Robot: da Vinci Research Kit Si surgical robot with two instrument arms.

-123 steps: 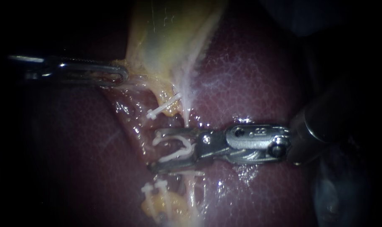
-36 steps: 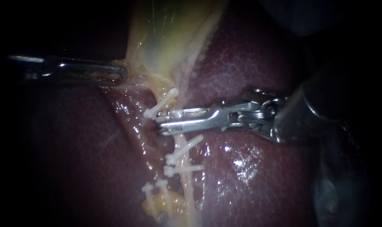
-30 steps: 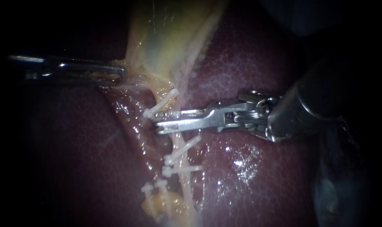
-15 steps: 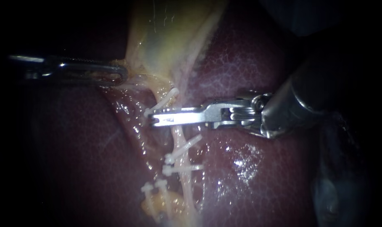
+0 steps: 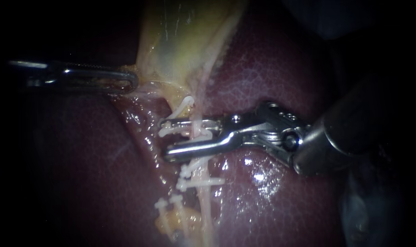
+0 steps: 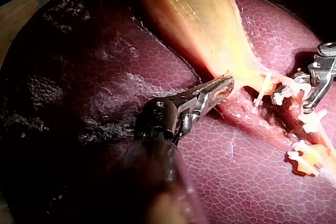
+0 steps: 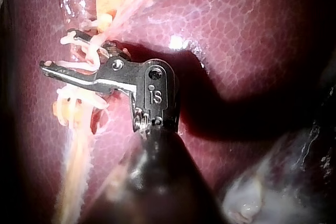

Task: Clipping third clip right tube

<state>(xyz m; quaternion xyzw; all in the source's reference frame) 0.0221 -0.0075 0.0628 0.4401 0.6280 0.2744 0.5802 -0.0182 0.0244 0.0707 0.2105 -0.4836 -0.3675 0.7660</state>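
The white clip sits across the right tube, in the gap between the jaws of the right instrument. It lies close under the upper jaw, though I cannot tell whether it touches it, and it is clear of the lower jaw. The jaws stand moderately apart and grip nothing. The instrument's dark shaft enters from the right, and its wrist is bent so that the jaws lie nearly level and cross the tube. The left instrument reaches in level from the left, well apart from the clip. Its jaws are closed on the lower edge of the gallbladder, whose yellow tissue stretches taut away from them in the left wrist view. Other clips are on the same tube, two just below the open jaws, and one is on the left tube, just above the jaws. Two more sit lower down on the left tube. Everything rests on the liver, which is dark red, mottled and wet with bright highlights. The surroundings are dark, and a tan surface shows past the liver's edge.
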